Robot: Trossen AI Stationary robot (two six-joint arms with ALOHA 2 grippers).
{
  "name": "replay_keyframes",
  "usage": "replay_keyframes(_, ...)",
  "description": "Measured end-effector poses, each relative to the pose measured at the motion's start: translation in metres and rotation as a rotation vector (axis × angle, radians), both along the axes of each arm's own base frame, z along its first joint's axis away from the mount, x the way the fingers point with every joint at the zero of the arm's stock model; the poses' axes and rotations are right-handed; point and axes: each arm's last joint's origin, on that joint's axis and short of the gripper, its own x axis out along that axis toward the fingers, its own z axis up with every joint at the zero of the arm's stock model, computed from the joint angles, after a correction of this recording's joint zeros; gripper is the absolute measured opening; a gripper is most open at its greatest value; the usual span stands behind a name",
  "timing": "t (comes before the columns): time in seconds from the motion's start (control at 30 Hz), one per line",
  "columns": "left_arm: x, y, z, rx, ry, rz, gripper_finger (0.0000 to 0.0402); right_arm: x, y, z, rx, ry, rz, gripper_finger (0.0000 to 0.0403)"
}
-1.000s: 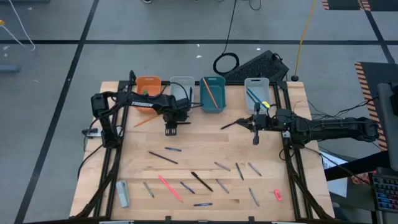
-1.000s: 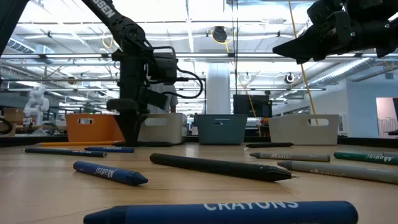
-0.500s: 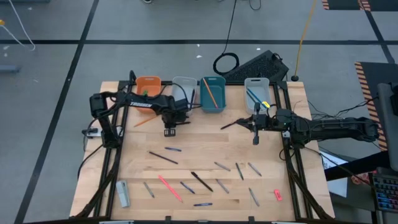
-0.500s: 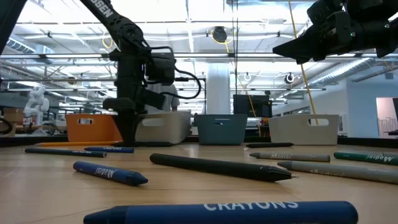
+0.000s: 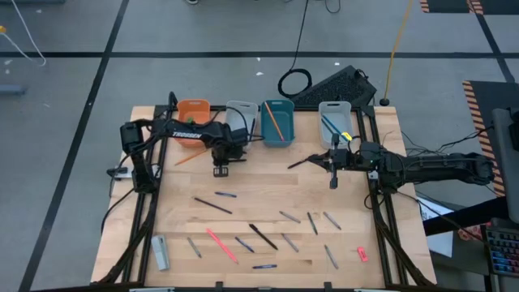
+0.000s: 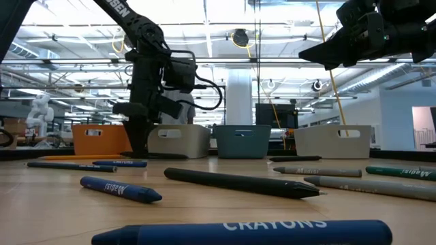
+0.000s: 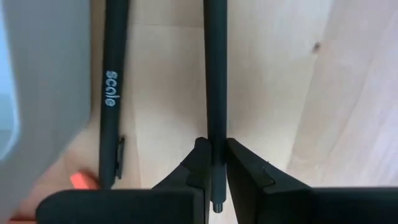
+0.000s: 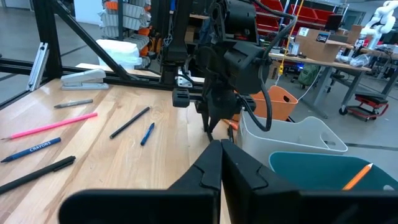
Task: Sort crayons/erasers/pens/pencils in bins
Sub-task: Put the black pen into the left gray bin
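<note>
One pincer [image 7: 212, 163] pinching pen [image 7: 216, 74].

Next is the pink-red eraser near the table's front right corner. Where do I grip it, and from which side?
Come straight down on the pink-red eraser and close the claw across its narrow width, at mid-length. It lies flat on the table, apart from the nearest grey stick, so both long sides look free.
</note>
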Motion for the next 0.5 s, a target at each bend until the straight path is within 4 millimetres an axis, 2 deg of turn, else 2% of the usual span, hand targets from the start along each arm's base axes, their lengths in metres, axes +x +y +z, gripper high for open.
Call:
replay_keyframes(0.27,0.004,-0.012,0.011,-0.015,0.023,-0.037,0.0041,0.0,0.0,0.0,0.0,0.0,0.0,0.0)
replay_keyframes(0.5,-0.003,-0.02,0.044,-0.015,-0.078,-0.018,0.0041,0.0,0.0,0.0,0.0,0.0,0.0,0.0)
